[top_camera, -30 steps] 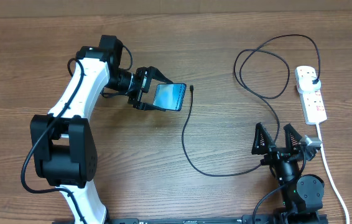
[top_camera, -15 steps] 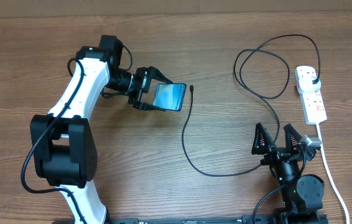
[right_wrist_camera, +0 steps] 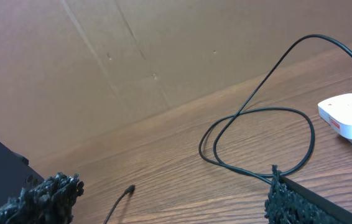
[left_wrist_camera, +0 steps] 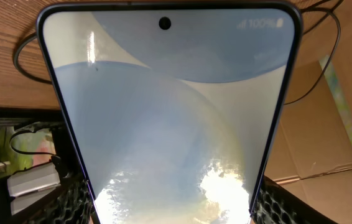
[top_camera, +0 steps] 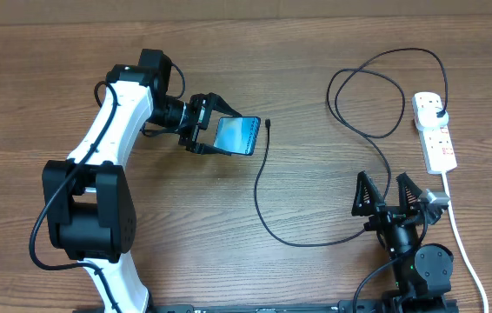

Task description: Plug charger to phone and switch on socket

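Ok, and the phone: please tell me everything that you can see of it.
The phone is a slim rectangle with a dark rim and a lit, glossy screen in pale blue and white. The left wrist view shows a small round camera hole near one end and "100%" in a corner. The left pincer grips it by its long edges. The charger's plug tip lies just beyond its free end, not touching it.
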Controlling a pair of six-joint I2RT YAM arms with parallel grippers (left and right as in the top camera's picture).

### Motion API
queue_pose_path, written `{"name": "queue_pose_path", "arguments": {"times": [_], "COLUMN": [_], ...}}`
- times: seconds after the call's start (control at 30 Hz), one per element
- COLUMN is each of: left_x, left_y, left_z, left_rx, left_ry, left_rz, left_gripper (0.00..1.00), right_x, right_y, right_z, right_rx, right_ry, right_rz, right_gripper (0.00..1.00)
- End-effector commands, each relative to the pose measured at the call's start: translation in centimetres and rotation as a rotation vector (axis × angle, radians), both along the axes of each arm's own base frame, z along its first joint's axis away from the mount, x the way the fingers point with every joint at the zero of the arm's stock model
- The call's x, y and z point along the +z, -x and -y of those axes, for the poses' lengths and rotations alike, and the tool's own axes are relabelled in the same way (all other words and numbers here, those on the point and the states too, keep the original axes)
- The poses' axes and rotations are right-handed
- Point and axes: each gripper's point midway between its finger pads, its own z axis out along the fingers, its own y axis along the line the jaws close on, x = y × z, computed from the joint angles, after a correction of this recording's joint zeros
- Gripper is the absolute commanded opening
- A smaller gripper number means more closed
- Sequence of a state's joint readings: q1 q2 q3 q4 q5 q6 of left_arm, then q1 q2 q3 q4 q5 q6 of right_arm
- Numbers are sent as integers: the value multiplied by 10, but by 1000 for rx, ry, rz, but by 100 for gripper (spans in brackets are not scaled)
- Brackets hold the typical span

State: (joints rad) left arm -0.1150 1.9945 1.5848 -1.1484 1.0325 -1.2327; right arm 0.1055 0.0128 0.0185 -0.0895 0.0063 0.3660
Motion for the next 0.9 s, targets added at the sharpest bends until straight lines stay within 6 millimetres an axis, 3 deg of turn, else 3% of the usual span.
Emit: {"name": "queue_pose_path", "arguments": {"times": [0.0,0.87], "left_x": [12,12], "left_y": [-5,-5], "left_z": [1,1], "left_rx": [12,14], "left_ry": [32,28], "left_rz": [9,6], "left_gripper": [38,36], "right_x": [-1,-1], "right_y": [0,0], "right_z": [-1,-1], "right_rx": [5,5], "right_ry": [3,3], "right_rz": [6,6], "right_gripper": [100,100]}}
